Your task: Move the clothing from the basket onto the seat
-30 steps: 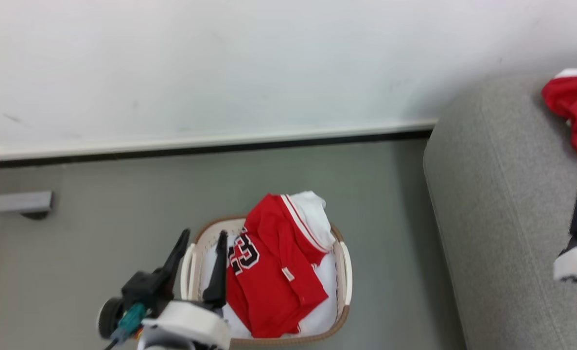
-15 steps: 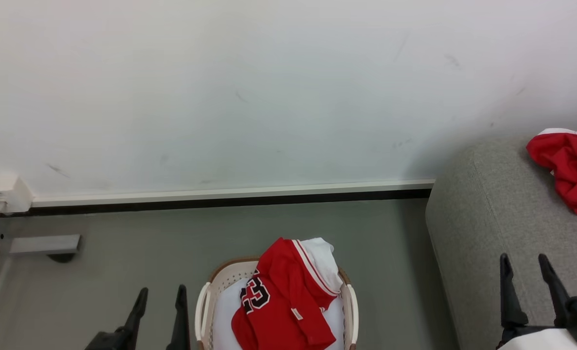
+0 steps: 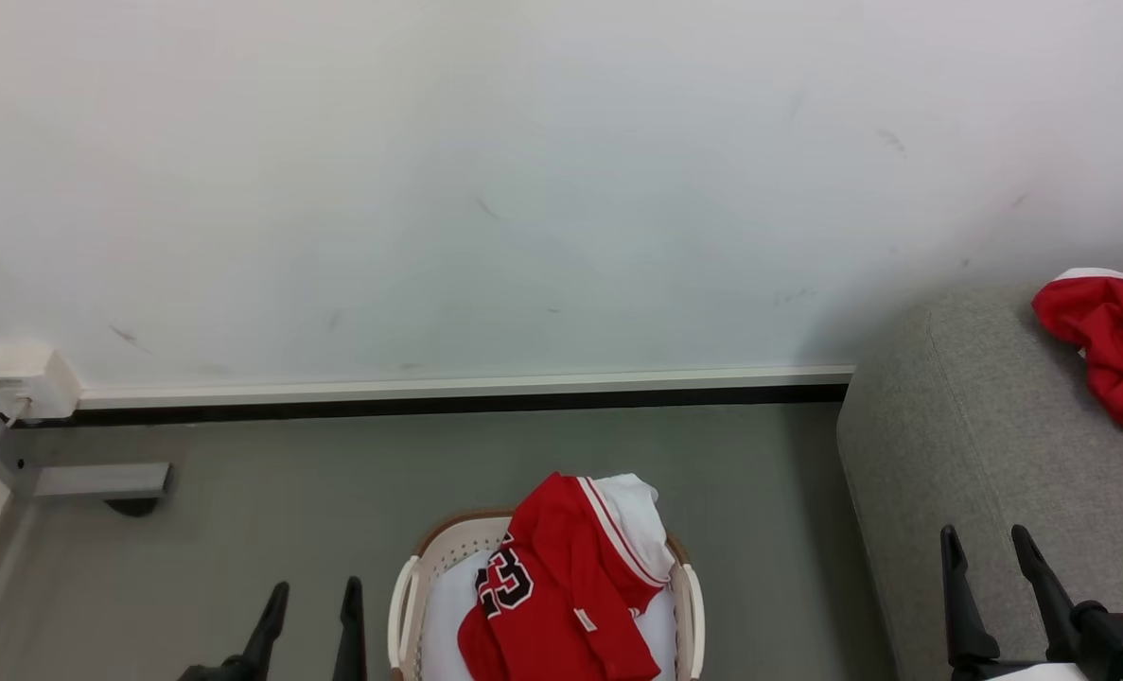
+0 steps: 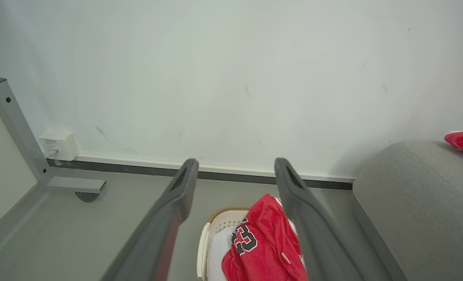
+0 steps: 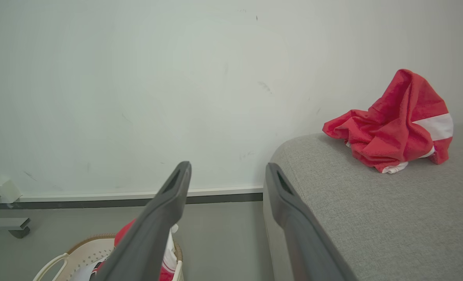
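Note:
A red jersey [image 3: 561,586] with black-and-white lettering and white trim lies draped in the cream basket [image 3: 406,605] on the floor, also seen as the jersey [image 4: 266,246] in the basket [image 4: 203,249]. A second red garment [image 3: 1114,345] lies crumpled on the grey sofa [image 3: 977,454], far right, and shows as the garment [image 5: 395,125] on the sofa [image 5: 371,218]. My left gripper [image 3: 312,594] is open and empty, left of the basket. My right gripper [image 3: 984,541] is open and empty over the sofa's near corner.
A pale wall with a white and black skirting [image 3: 466,392] runs behind. A white socket box [image 3: 26,380] and a grey metal foot [image 3: 102,480] sit at the far left. Grey floor [image 3: 334,492] lies between basket, wall and sofa.
The head camera has tilted up, so the whole scene has slid down. Both grippers have drawn back to the bottom edge, the left one away from the basket, both open.

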You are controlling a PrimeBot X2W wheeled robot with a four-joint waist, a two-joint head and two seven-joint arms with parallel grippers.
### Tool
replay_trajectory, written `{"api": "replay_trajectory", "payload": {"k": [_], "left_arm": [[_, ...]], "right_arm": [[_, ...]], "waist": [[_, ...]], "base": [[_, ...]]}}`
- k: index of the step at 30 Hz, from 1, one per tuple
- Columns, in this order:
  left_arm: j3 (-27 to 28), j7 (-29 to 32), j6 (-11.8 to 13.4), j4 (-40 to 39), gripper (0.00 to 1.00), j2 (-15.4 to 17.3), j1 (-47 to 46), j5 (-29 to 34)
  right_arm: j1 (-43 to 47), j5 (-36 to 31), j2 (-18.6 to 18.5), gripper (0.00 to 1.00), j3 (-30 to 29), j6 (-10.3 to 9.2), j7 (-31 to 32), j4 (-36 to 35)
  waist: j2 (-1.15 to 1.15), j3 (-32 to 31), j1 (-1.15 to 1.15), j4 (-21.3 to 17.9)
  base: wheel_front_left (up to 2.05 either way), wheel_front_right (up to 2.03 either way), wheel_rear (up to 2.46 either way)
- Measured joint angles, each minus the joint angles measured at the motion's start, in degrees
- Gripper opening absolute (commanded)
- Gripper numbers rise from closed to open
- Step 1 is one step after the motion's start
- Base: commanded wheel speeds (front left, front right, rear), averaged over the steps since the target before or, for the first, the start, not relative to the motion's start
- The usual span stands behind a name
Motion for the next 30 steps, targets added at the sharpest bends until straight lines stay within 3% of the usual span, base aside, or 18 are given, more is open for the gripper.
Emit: {"api": "replay_trajectory", "payload": {"k": [12, 22, 30], "left_arm": [[-2.09, 0.0, -1.72, 1.4, 1.0, -0.7, -3.0, 1.11], [-9.09, 0.0, -1.8, 11.46, 1.0, -0.79, -19.37, 2.8], [-14.25, 2.05, 1.24, 23.16, 1.0, -0.86, -35.74, 1.36]], "right_arm": [[-1.87, -0.07, 0.01, 1.0, -0.2, 0.0, 0.0, -0.98], [-9.45, -1.05, -0.03, 1.0, -1.13, 0.0, -0.01, -7.28], [-16.32, -1.13, -0.03, 1.0, -0.07, 0.0, -0.01, -13.25]], "waist": [[0.0, 3.56, 0.0, -1.25], [0.0, 14.76, 0.02, -3.15], [0.0, 26.26, 0.03, -5.1]], "base": [[0.0, 0.0, 0.0], [0.0, 0.0, 0.0], [0.0, 0.0, 0.0]]}}
